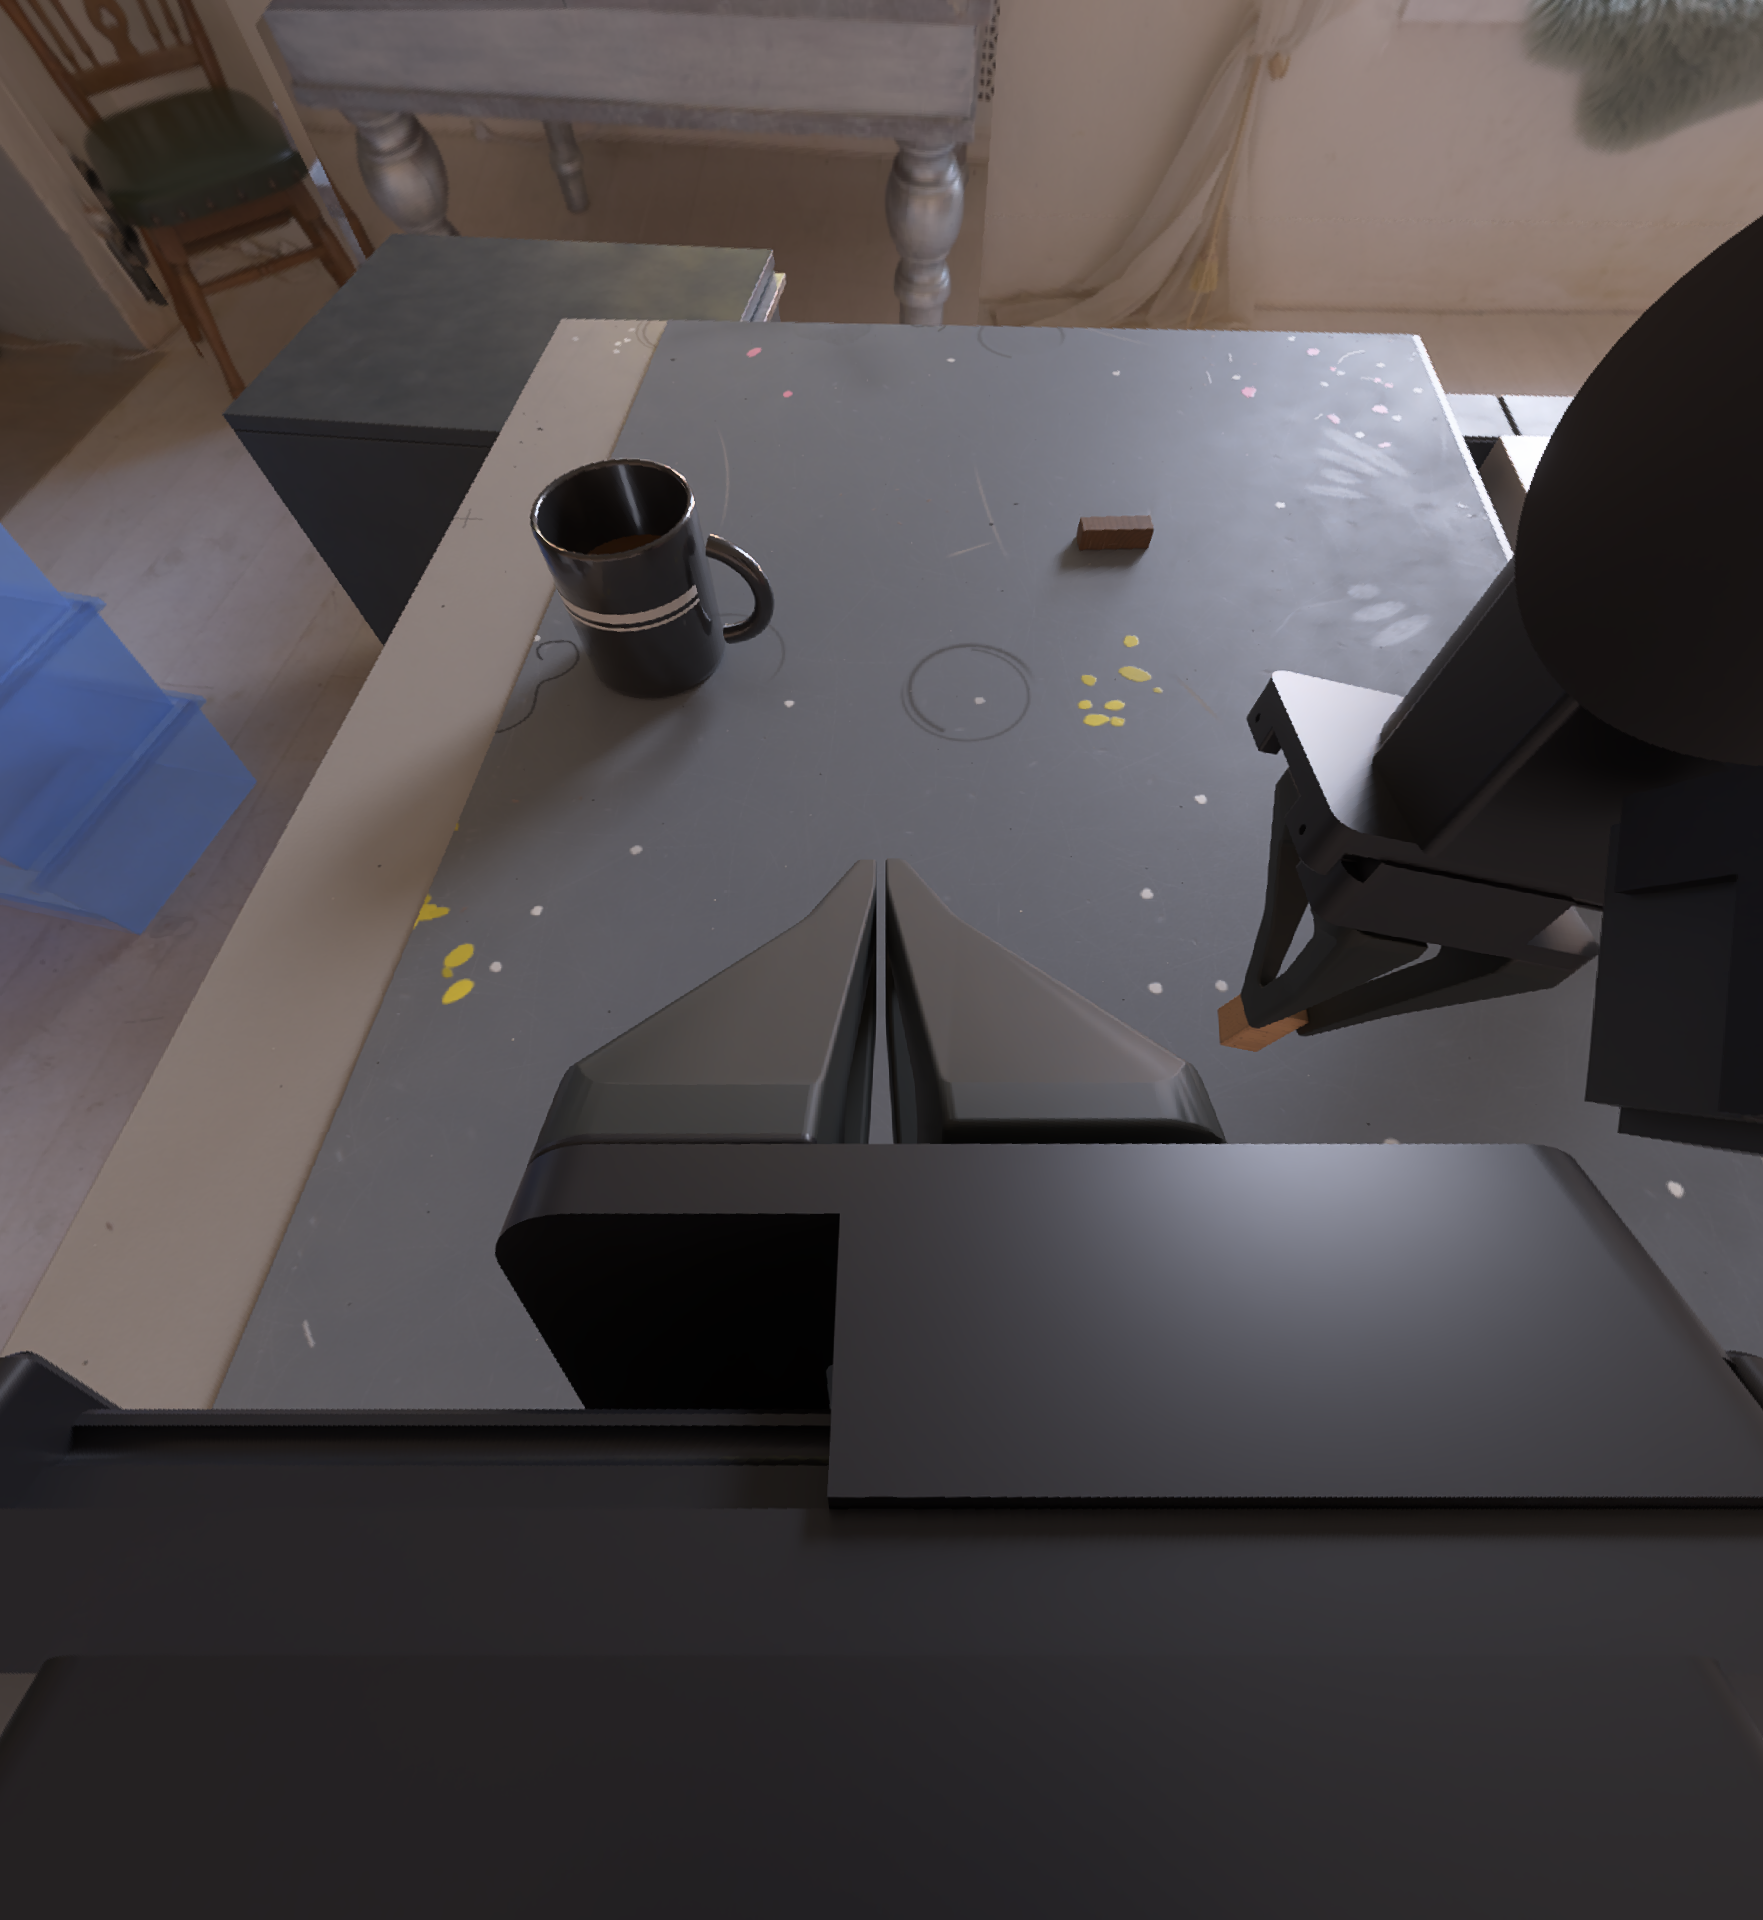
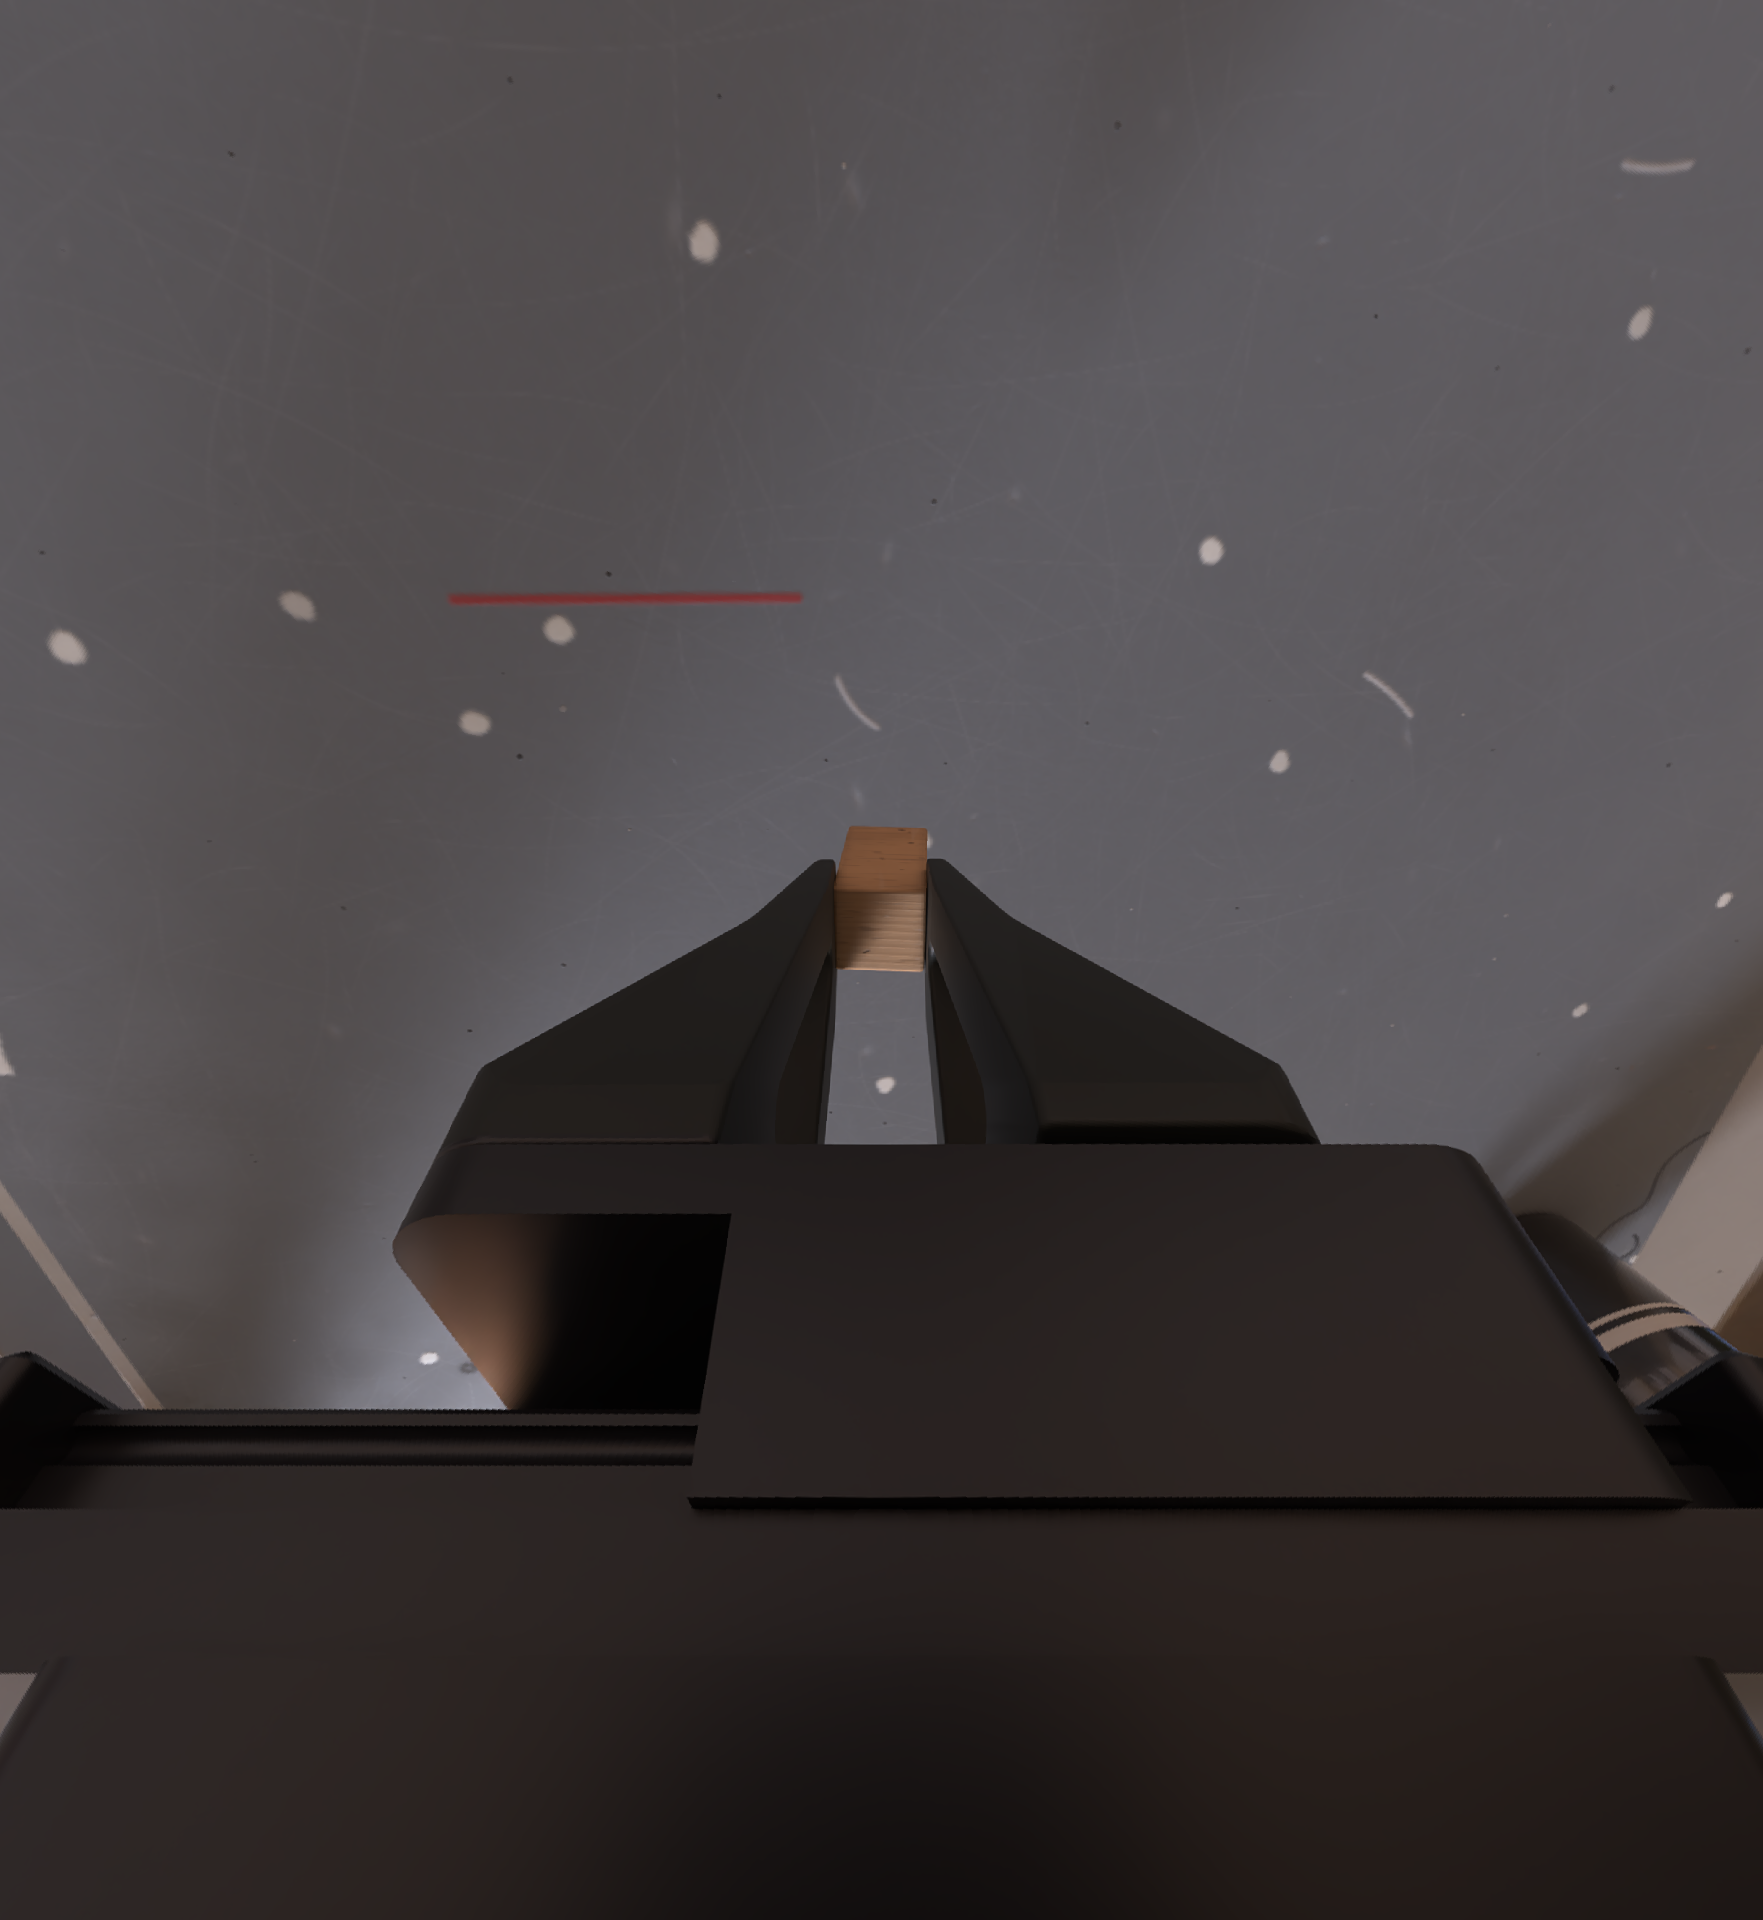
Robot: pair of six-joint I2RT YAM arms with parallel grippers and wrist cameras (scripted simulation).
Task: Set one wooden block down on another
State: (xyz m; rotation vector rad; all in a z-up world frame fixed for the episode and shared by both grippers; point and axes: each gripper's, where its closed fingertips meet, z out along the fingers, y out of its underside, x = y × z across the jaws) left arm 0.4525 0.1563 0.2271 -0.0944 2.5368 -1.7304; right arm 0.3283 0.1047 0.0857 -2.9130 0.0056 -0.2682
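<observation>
A light wooden block (image 2: 881, 902) sits between my right gripper's (image 2: 881, 883) fingertips, which are shut on it above the grey table. In the left wrist view the same block (image 1: 1253, 1027) shows under the right gripper (image 1: 1272, 1003) at the right side. A dark brown wooden block (image 1: 1114, 532) lies flat on the table further back, apart from both grippers. My left gripper (image 1: 879, 868) is shut and empty, its fingers pressed together above the table's middle.
A black mug (image 1: 638, 582) with white stripes stands at the table's left, near the pale edge strip (image 1: 337, 883). A dark cabinet (image 1: 461, 353) stands behind the table's left corner. A blue bin (image 1: 46, 707) sits on the floor left.
</observation>
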